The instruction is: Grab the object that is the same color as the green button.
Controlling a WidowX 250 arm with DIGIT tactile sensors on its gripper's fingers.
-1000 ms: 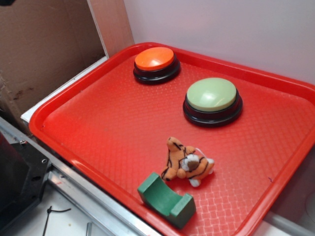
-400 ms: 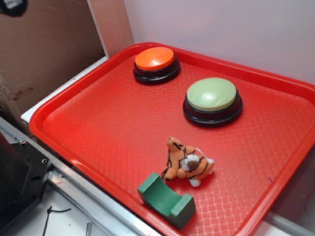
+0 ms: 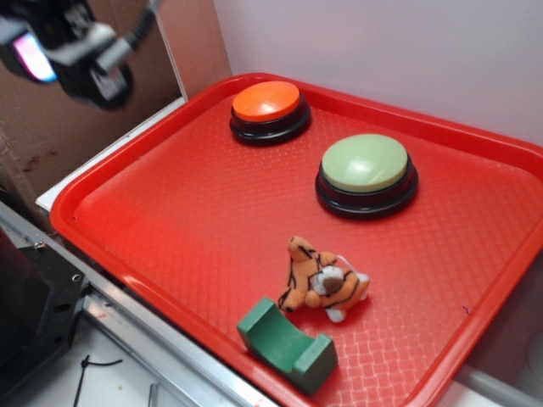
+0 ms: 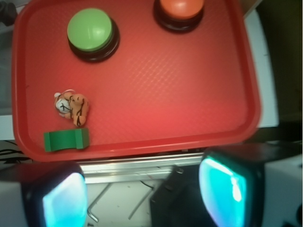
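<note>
The green block (image 3: 287, 345) lies in the near corner of the red tray (image 3: 170, 220) in the exterior view, its curved notch facing up and one long side close to the tray's front rim. The tiger plush (image 3: 324, 285) lies just behind it, very close to the block's far edge; whether they touch I cannot tell. Farther back, the green button (image 3: 366, 165) sits on its black base toward the right of the tray, and the orange button (image 3: 266, 102) sits near the back left corner, well apart from it. The gripper (image 3: 64, 51) shows blurred in the upper left corner of the picture, above the tray's left side and well apart from the block; this view does not show how its jaws stand. A brown cardboard panel (image 3: 76, 127) stands behind it, and a metal rail (image 3: 144, 335) runs along the tray's front edge.

From the wrist view, the tray (image 4: 189, 94) is seen from above, with the green block (image 4: 66, 140) in its lower left corner, beside the rim. The tiger plush (image 4: 72, 108) lies just above the block. The green button (image 4: 91, 30) is at the upper left and the orange button (image 4: 181, 10) at the top, partly cut by the frame. The gripper (image 4: 142, 194) has its two fingers (image 4: 222, 189) at the bottom corners of the picture, wide apart with nothing between them, over the metal rail (image 4: 137, 168) and outside the tray.
</note>
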